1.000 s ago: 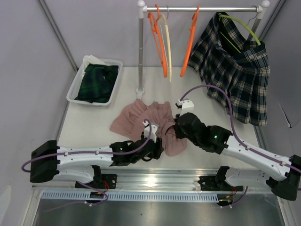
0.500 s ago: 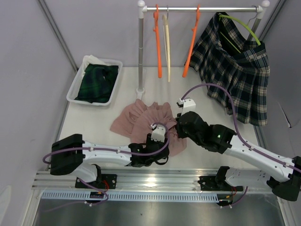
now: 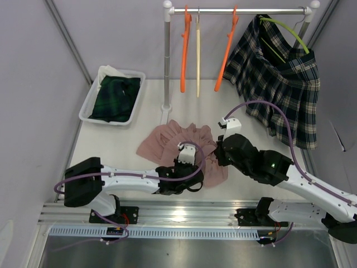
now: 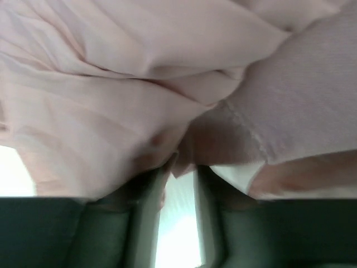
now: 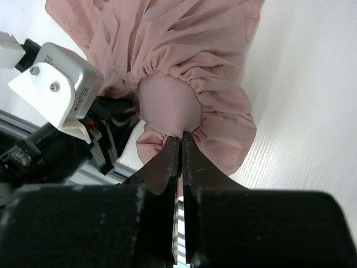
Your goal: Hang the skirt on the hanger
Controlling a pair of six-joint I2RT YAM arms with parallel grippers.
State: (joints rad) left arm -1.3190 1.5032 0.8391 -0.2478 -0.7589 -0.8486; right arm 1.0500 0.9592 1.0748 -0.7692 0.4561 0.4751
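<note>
Pink skirt [image 3: 167,142] on bench [image 3: 111,151]; right end effector [image 5: 181,138] clamped on its gathered waistband; left end effector [image 4: 181,170] against the fabric, grip cannot be told.

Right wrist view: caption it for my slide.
Right jaws shut, pinching the pink skirt by its waistband over the white table.

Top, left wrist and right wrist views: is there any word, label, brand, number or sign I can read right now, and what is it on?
No readable text in any view.
pink skirt: plain fabric, no tag showing.
plaid skirt, hangers, bin: no print visible.
white housing seen from the right wrist: two screws, no label.
Arm bodies: any markings are too small to tell from the top view.
</note>
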